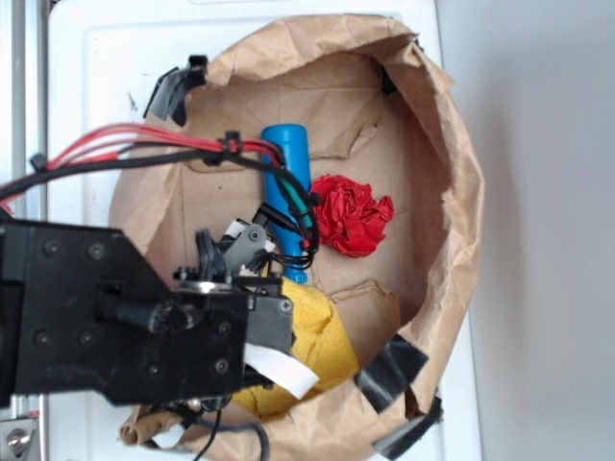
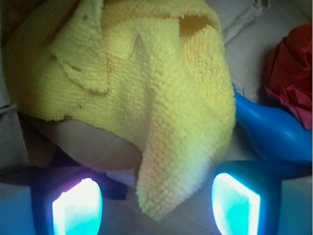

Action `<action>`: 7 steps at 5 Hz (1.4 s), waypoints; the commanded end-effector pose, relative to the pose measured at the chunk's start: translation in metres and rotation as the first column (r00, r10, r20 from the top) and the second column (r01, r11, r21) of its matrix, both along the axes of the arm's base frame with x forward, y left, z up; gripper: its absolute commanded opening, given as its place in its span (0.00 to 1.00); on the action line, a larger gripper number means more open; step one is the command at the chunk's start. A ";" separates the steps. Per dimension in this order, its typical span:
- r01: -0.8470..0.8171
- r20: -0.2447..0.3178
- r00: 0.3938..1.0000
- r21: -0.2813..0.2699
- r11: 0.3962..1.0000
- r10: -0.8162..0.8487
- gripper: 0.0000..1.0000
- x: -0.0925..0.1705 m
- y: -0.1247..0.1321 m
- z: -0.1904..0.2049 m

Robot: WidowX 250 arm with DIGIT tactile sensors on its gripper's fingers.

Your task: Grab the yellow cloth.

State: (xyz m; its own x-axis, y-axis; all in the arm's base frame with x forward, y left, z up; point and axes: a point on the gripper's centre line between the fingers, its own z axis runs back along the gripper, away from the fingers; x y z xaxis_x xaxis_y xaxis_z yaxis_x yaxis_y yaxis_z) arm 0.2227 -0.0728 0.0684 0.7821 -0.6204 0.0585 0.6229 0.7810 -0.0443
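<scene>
Exterior view evenly bright, white table [image 1: 106, 77] near overexposed, soft shadow inside the paper bag [image 1: 452, 192]; wrist view soft-focused, yellow cloth [image 2: 146, 98] sharp only mid-frame, the fingertips [image 2: 78, 208] below it glowing blurred cyan-white.

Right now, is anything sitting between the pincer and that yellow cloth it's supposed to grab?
Nothing visible is. In the wrist view the pincer is open, and a fold of the yellow cloth already hangs into the gap between its fingers. The blue tube and red cloth ball lie off to the side.

A red cloth ball [image 1: 352, 215] lies beside a blue cylinder [image 1: 288, 168] on brown paper [image 1: 452, 192].
</scene>
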 end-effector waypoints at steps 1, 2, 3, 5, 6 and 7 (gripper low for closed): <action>-0.017 0.047 0.999 -0.178 0.984 0.026 1.00 0.010 0.000 0.084; 0.001 0.043 0.999 -0.165 0.986 0.007 1.00 0.004 0.011 0.107; -0.017 0.043 0.999 -0.151 0.988 0.024 1.00 0.019 0.020 0.098; -0.170 0.043 0.983 -0.170 0.971 0.179 1.00 0.062 0.062 0.098; -0.186 0.051 0.979 -0.192 0.964 0.199 1.00 0.066 0.075 0.099; -0.170 0.097 0.979 -0.096 0.981 0.179 1.00 0.067 0.066 0.073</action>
